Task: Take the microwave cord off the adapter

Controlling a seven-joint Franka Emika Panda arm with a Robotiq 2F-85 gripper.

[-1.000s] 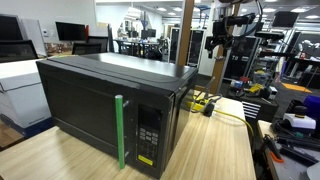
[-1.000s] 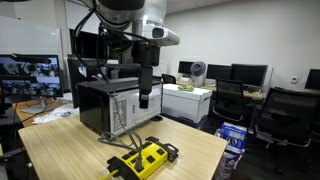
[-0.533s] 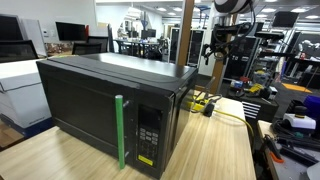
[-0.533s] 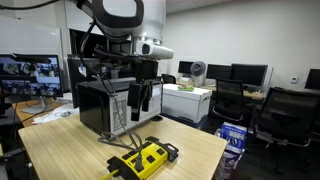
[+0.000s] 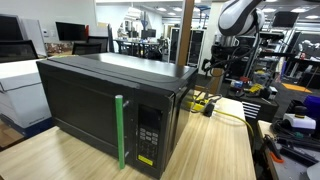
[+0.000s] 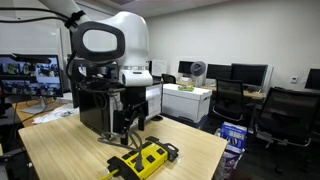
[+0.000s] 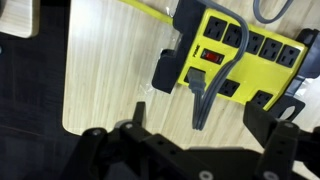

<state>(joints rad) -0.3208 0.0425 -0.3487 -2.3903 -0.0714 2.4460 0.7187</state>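
The yellow adapter (image 7: 245,45), a multi-socket strip on a pale yellow cable (image 7: 140,8), lies on the wooden table. It also shows in both exterior views (image 6: 146,158) (image 5: 201,101). The microwave cord (image 7: 204,92), a thin grey cable, runs from a socket in the adapter's middle toward the camera. A black block (image 7: 165,70) sits at one end of the adapter. My gripper (image 7: 210,125) is open and empty, its two fingers spread wide well above the cord and adapter. In an exterior view the gripper (image 6: 126,124) hangs well above the adapter, behind the microwave.
The big black microwave (image 5: 100,105) with a green strip on its door fills most of the table (image 5: 215,150); its back (image 6: 98,108) stands close to my arm. The table's edge (image 6: 210,160) lies just past the adapter. Desks, chairs and monitors surround it.
The arm has come down and tilted over behind the microwave. The gripper has dropped toward the adapter but is still well above it. The cord and adapter have not moved.
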